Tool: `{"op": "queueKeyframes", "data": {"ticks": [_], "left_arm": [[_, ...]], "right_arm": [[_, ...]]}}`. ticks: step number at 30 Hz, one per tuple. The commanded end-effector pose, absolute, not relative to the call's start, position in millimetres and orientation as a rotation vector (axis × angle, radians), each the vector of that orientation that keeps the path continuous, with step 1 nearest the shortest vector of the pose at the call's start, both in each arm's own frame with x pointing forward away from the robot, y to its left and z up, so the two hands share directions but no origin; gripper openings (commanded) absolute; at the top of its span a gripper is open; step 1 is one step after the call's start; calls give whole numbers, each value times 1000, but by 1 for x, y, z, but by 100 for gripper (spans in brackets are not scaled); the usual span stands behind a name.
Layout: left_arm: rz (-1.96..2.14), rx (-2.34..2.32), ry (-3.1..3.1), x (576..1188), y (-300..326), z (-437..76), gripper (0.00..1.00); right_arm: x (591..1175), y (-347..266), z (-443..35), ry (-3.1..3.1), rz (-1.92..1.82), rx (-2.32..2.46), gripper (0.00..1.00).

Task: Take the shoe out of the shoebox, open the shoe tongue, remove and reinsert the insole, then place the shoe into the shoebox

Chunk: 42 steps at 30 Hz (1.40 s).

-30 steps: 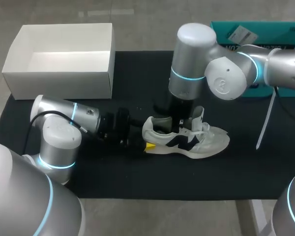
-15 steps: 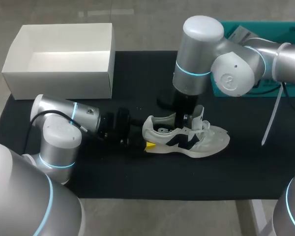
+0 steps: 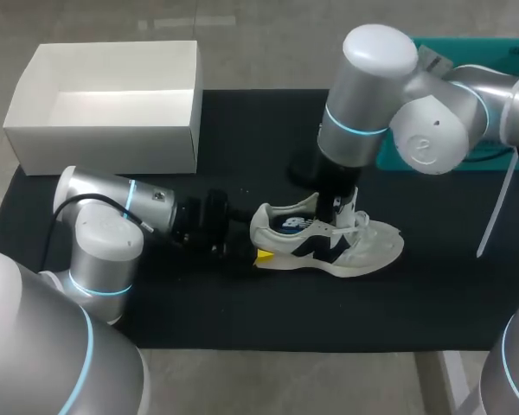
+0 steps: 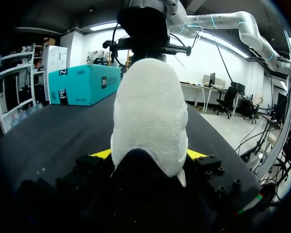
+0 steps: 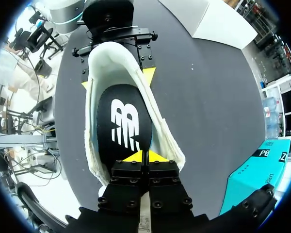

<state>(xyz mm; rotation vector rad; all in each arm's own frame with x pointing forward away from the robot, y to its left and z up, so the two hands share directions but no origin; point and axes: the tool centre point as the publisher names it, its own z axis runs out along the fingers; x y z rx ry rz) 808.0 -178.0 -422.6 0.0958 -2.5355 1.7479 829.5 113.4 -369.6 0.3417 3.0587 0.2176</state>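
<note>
Teal box at black mat far edge.

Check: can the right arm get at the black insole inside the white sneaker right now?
Probably yes. The white sneaker lies opening-up, the black insole is exposed, and the right claw sits directly over it, nothing between. The left claw grips its heel.

Silver-grey rounded left arm and right arm, glowing cyan joint rings, black screw-studded pincer, yellow fingertips
</note>
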Motion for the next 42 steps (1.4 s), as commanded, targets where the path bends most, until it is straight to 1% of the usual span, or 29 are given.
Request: {"op": "queueKeyframes", "data": {"ticks": [1,20,30,42], "left_arm": [[1750,96,-2536,807,-175,-424,0],[1750,96,-2536,807,-175,-424,0],[1750,96,-2536,807,-175,-424,0],[1750,96,-2536,807,-175,-424,0]], "right_arm": [[824,101,-357,3020,245,332,0],[816,81,-358,3019,271,360,0],[838,98,-357,2995,323,263,0],[840,98,-343,2949,339,237,0]]}}
